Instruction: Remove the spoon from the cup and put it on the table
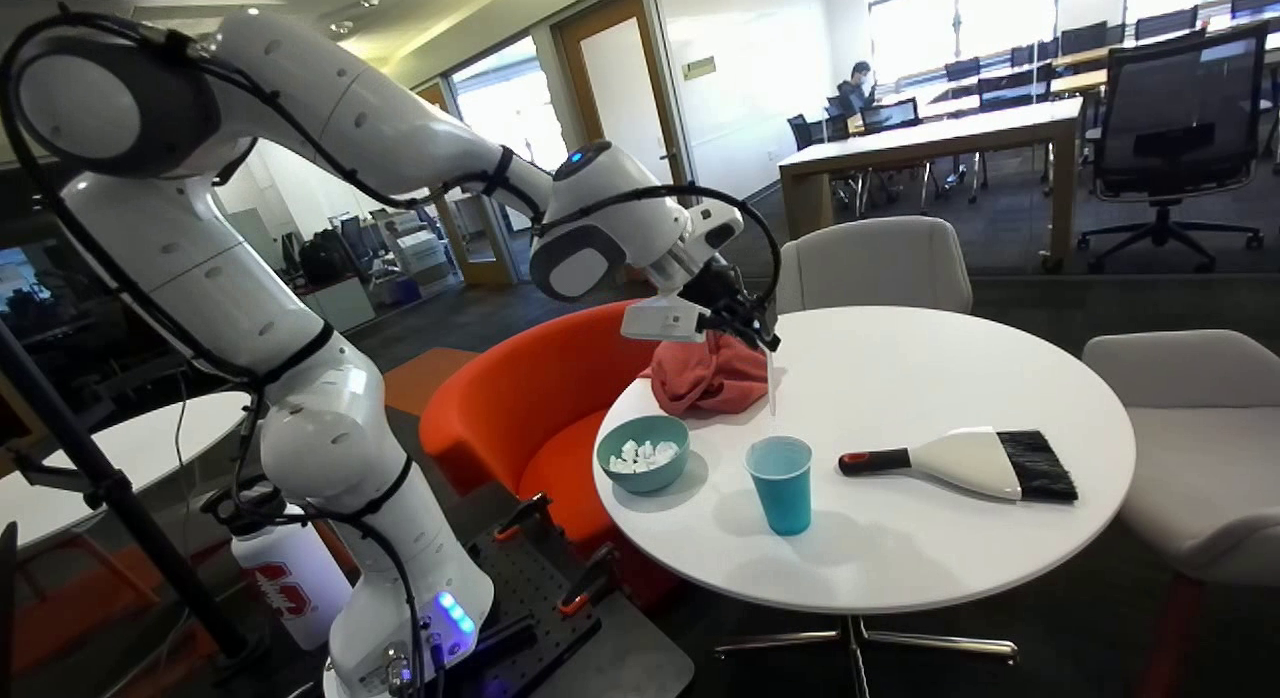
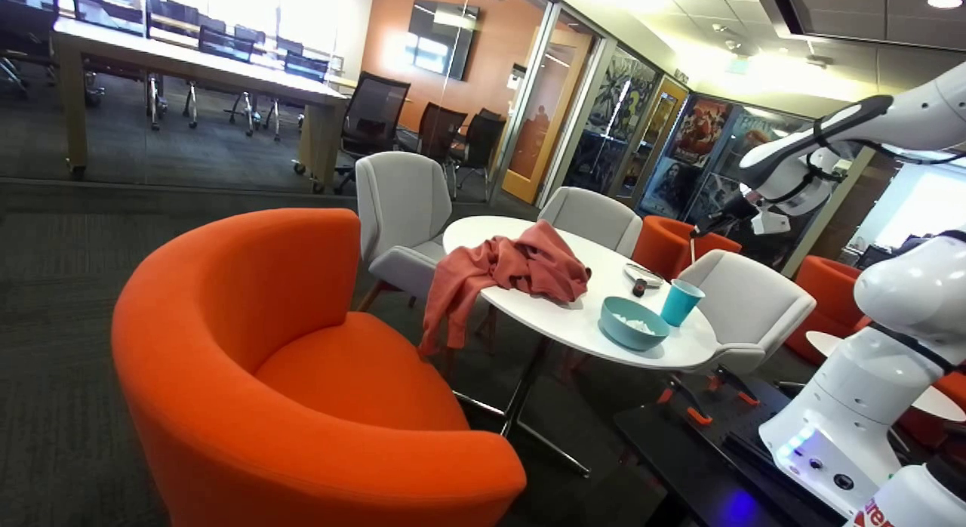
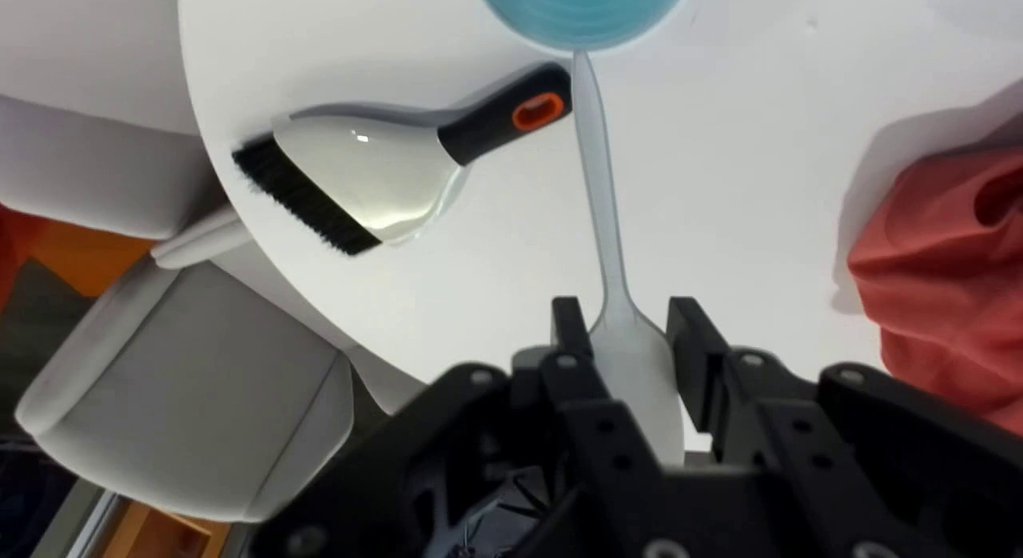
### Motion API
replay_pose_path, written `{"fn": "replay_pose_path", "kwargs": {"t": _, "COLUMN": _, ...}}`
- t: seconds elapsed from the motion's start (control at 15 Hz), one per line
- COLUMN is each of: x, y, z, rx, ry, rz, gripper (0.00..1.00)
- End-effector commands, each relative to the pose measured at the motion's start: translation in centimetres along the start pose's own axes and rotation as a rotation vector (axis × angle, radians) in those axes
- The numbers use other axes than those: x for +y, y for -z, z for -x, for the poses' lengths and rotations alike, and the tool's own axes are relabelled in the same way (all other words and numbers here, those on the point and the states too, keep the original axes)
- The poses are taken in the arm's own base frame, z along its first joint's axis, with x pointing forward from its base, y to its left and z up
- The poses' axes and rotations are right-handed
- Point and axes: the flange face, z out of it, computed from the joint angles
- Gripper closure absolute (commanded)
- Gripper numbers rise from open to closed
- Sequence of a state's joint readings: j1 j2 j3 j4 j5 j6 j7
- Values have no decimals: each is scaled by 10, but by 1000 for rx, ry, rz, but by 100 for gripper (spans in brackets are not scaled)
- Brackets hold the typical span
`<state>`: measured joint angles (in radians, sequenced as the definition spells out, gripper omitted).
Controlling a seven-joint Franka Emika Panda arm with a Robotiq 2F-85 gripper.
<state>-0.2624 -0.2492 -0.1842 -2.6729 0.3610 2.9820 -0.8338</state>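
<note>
On the table (image 1: 920,378) in an exterior view, bowl (image 1: 652,483) left of cup (image 1: 786,500), brush (image 1: 960,465) right, cloth (image 1: 706,380) behind

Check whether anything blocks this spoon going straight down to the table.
Yes, apparently: in both exterior views the cup stands below the spoon held in the gripper. Lowering straight could hit it, so shift sideways before descending to the table.

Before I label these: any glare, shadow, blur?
In both exterior views, bright background windows blown out; in an exterior view, translucent spoon faint; wrist view: glare on glossy white brush, shadow beside crumpled red cloth, black gripper softly blurred.
</note>
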Motion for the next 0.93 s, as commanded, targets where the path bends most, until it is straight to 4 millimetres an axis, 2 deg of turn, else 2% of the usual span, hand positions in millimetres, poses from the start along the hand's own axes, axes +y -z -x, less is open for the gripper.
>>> {"fn": "replay_pose_path", "kwargs": {"t": 0.0, "x": -19, "y": 23, "z": -22, "rx": 72, "ry": 37, "rz": -55, "gripper": 92}}
{"fn": "replay_pose_path", "kwargs": {"t": 0.13, "x": -35, "y": 11, "z": -35, "rx": 51, "ry": 54, "rz": -95, "gripper": 92}}
{"fn": "replay_pose_path", "kwargs": {"t": 0.47, "x": -73, "y": -56, "z": -53, "rx": -78, "ry": 119, "rz": -158, "gripper": 92}}
{"fn": "replay_pose_path", "kwargs": {"t": 0.67, "x": -82, "y": -105, "z": -61, "rx": -166, "ry": 127, "rz": -179, "gripper": 92}}
{"fn": "replay_pose_path", "kwargs": {"t": 0.87, "x": -79, "y": -156, "z": -68, "rx": -293, "ry": 103, "rz": -189, "gripper": 92}}
